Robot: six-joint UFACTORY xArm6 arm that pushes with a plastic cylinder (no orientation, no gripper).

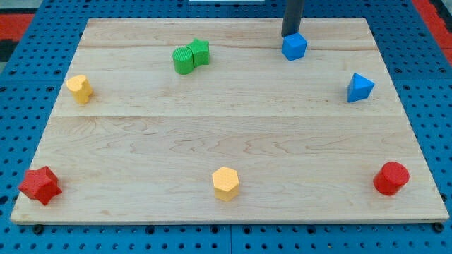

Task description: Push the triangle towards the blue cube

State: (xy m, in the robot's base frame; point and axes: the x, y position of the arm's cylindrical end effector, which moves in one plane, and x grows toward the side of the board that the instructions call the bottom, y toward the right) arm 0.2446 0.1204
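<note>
The blue triangle lies near the board's right edge, in the upper half. The blue cube sits near the view's top, right of centre, up and to the left of the triangle. My tip is the lower end of a dark rod coming down from the view's top. It stands just behind the blue cube, at its upper left corner, touching or almost touching it. The tip is far from the triangle.
Two green blocks sit together at the upper left of centre. A yellow block is at the left, a red star at the bottom left, a yellow hexagon at the bottom centre, a red cylinder at the bottom right.
</note>
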